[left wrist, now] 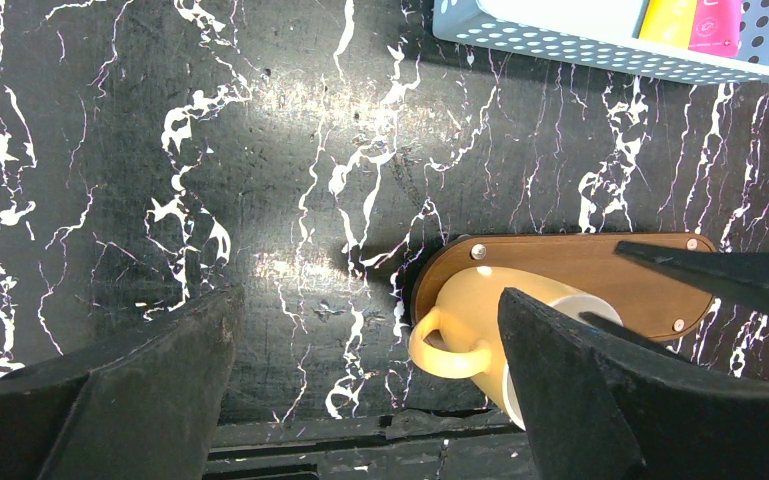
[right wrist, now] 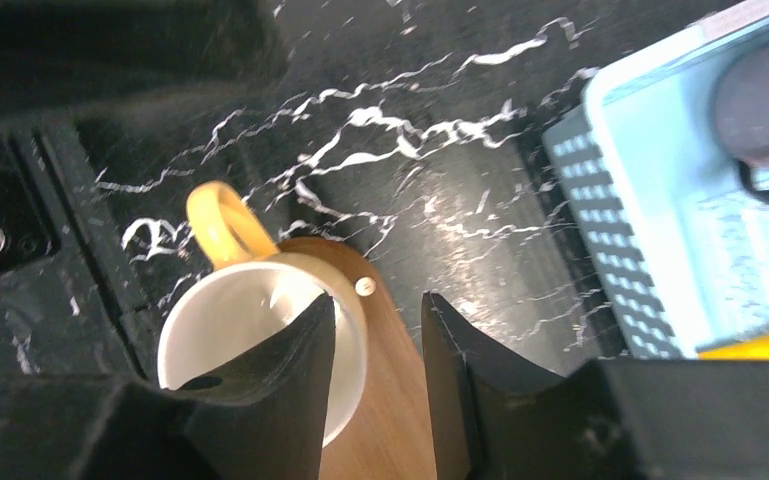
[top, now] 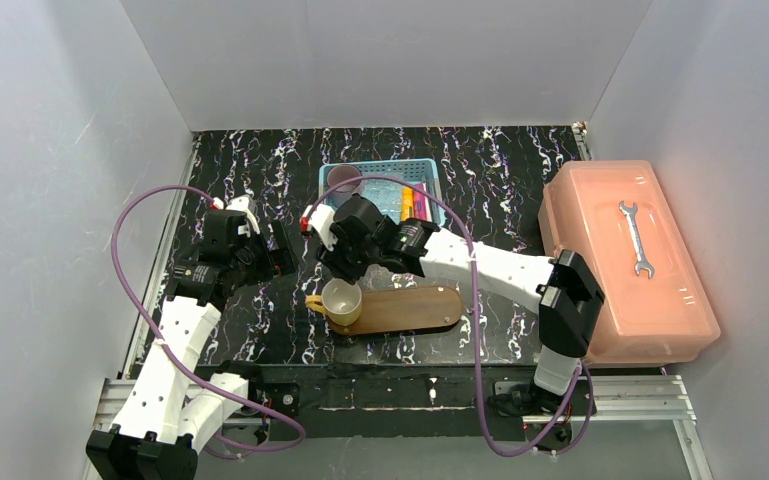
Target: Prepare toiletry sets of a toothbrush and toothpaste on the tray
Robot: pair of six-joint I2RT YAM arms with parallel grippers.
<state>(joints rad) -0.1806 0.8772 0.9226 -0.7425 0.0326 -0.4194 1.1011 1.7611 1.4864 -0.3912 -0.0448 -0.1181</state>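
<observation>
Black marbled table (top: pixel 260 180) below: my right gripper (right wrist: pixel 378 305) hangs part-open, empty, over the cup (top: pixel 342 300) at the tray's (top: pixel 420 308) left end, left gripper (left wrist: pixel 368 300) wide, empty, toothpaste (left wrist: pixel 717 22) in the basket (left wrist: pixel 560 45) beyond the tray; a careless finger could snag the rim, toppling the cup.

Black marbled table (top: pixel 245 185) — on it the tray (top: pixel 418 308), a blue basket (top: pixel 392 163) (far side), a pink box (top: pixel 590 285).
</observation>
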